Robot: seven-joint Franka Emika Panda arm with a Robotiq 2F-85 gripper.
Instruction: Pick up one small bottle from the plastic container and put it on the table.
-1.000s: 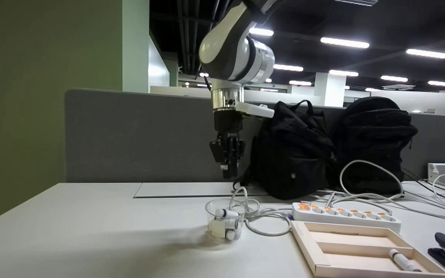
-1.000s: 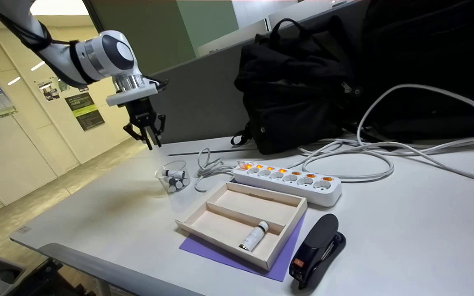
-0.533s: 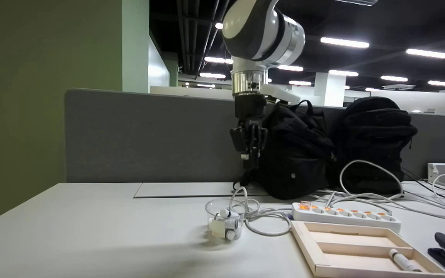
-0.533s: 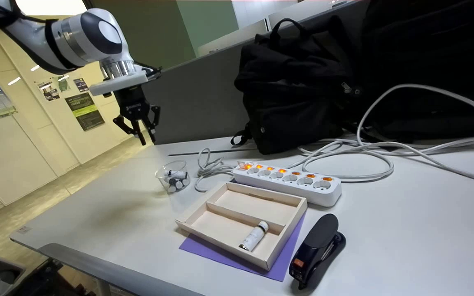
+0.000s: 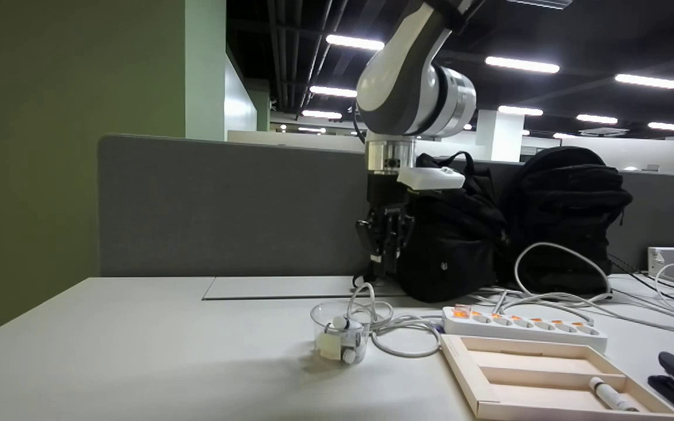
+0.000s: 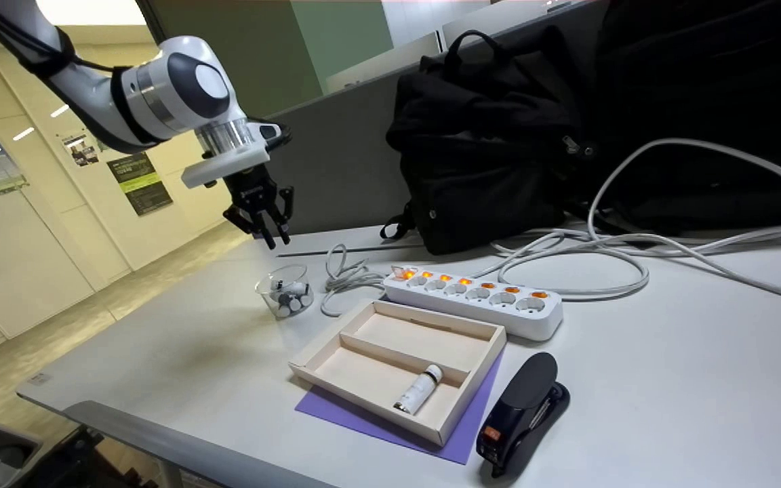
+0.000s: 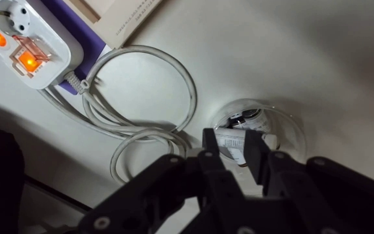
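Over the table (image 5: 196,339) near the plastic container (image 5: 330,346), poised with gripper (image 6: 277,240) parted and empty, risking a toppled container and spilt bottles (image 7: 231,138) if lowered off-centre.

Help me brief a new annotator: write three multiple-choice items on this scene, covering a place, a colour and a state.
1. Where does the bottle outside the plastic container lie?
A) in the tray, on the side away from the power strip
B) in the tray, on the power strip's side
C) on the power strip

2. What colour is the sheet partly under the tray?
A) green
B) orange
C) purple

3. How does the pincer stand?
A) shut on a bottle
B) open, holding nothing
C) shut, holding nothing

1 A: both exterior views show the tray's divider between that bottle and the power strip.
2 C: an exterior view shows its purple edge jutting out.
3 B: in the wrist view its jaws stand apart, gripping nothing.
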